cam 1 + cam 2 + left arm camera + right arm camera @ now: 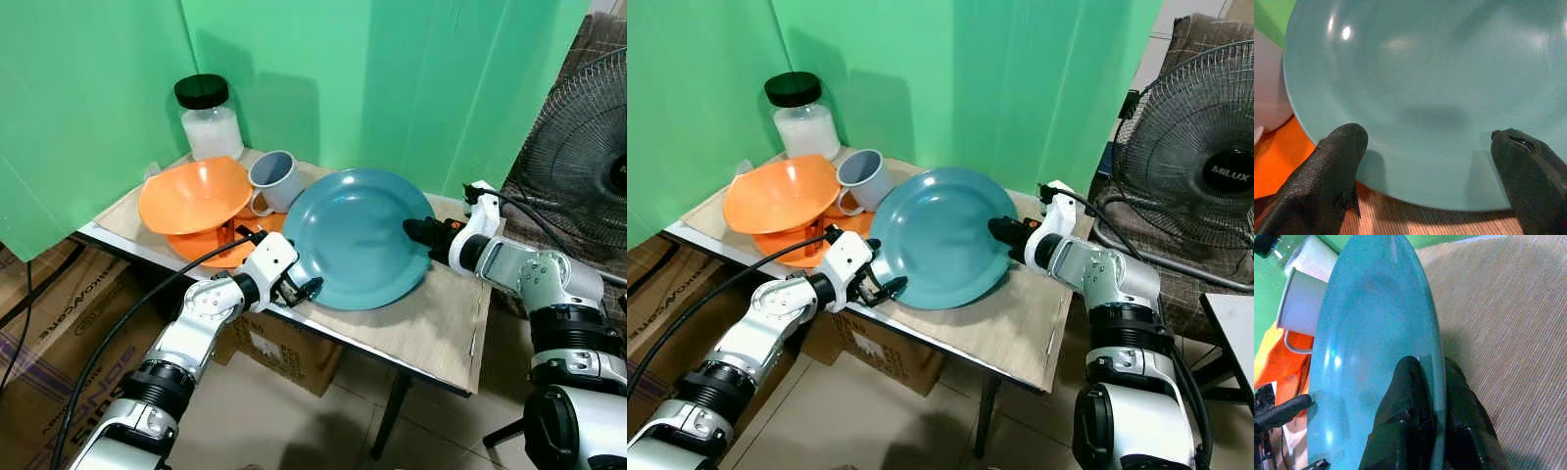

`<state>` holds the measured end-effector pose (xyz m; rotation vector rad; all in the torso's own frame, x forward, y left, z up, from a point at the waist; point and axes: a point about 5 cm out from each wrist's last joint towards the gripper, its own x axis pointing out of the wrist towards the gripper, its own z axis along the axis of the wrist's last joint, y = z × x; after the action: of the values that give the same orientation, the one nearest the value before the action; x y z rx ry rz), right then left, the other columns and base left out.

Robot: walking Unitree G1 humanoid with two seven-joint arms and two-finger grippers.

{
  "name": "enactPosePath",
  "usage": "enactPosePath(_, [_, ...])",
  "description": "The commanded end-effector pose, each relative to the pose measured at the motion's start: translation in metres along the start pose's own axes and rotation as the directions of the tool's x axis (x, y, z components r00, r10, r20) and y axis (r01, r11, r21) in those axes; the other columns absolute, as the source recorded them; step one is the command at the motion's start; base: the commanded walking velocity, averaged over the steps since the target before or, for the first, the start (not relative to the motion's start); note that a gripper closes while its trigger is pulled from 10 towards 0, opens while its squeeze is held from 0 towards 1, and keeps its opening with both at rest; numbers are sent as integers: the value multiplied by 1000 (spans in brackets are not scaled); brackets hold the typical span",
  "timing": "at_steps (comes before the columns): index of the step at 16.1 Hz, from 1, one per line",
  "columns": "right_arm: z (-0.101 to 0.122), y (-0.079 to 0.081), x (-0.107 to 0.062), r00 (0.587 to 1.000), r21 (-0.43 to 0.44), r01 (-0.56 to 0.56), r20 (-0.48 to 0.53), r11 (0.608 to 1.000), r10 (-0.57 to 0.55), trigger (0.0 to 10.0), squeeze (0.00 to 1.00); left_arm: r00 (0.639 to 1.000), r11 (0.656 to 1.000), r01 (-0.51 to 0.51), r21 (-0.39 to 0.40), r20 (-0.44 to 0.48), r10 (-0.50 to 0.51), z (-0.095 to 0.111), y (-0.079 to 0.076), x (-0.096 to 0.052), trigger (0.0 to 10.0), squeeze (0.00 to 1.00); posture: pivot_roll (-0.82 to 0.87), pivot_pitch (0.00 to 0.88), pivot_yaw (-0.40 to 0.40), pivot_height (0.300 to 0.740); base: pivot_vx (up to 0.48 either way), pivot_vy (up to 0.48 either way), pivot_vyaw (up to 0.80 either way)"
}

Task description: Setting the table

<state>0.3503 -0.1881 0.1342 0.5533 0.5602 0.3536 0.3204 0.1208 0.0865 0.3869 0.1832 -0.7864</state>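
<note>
Teal plate [358,235] is sitting mid-frame, tilted up off the wooden table [431,328], and the right gripper [416,231] is pinching its right rim with both fingers clamped on the edge. The left gripper [306,289] is hovering at the plate's lower left rim, fingers spread apart with both tips over the plate's upper face, not squeezing yet. So the plate is spanning straight between the 2 arms. Orange bowls [194,196], a grey mug [277,180] and a jar [209,119] are crowding the upper left.
</note>
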Motion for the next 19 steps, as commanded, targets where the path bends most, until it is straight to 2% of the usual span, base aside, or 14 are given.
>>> enactPosePath(1, [3,-1,-3,1000,-14,20,18,1000,-19,0,0,1000,1000,2,1,-10,-2,-1,3,-1,10000,0,-130,0,59,740,0,0,0])
enactPosePath(4, [5,-2,-4,999,1,15,28,1000,-15,0,0,1000,1000,-9,5,7,9,4,6,-1,10000,0,-128,2,61,740,0,0,0])
enactPosePath(6, [10,-2,-12,998,31,2,56,1000,-4,0,0,994,999,-43,-3,100,43,24,12,-5,10000,0,-125,7,62,740,0,0,0])
enactPosePath(7, [16,-4,-23,996,34,-1,84,999,-1,0,0,979,997,-70,-29,189,74,44,16,-12,10000,0,-124,10,60,740,0,0,0])
enactPosePath(8, [17,-4,-27,996,31,-2,91,1000,-1,0,0,975,997,-76,-33,209,81,49,17,-15,10000,0,-124,10,60,740,0,0,0])
enactPosePath(9, [22,-3,-44,991,32,-15,131,999,11,0,0,950,993,-91,-69,293,108,71,18,-28,10000,0,-124,17,64,740,0,0,0])
enactPosePath(12, [25,8,-84,970,-16,-39,239,999,42,0,0,915,987,-114,-116,374,150,95,8,-58,10000,0,-127,28,74,740,0,0,0])
enactPosePath(13, [26,16,-99,945,-48,-54,321,997,66,6863,0,920,979,-149,-136,344,188,93,4,-68,10000,0,-126,32,75,740,0,0,0])
enactPosePath(14, [25,27,-108,922,-110,-39,379,993,78,10000,0,924,969,-200,-148,300,237,88,3,-72,10000,0,-126,33,76,740,0,0,0])
enactPosePath(15, [17,47,-119,894,-203,-20,435,979,109,10000,0,922,948,-277,-156,233,308,79,3,-78,10000,0,-130,38,81,740,0,0,0])
enactPosePath(16, [12,57,-122,878,-236,-2,464,972,114,10000,0,913,935,-316,-159,215,345,76,2,-79,10000,0,-130,38,81,740,0,0,0])
enactPosePath(17, [3,69,-126,854,-243,27,510,970,104,10000,0,901,920,-357,-159,200,384,76,-1,-81,10000,0,-131,41,84,740,0,0,0])
enactPosePath(18, [-7,73,-130,815,-221,88,577,971,57,10000,0,888,907,-385,-169,199,414,78,-4,-80,10000,0,-135,45,96,740,0,0,-788])
enactPosePath(19, [-10,74,-132,803,-214,107,595,971,43,10000,0,886,904,-390,-174,196,420,79,-6,-80,10000,0,-135,46,98,740,0,0,-788])
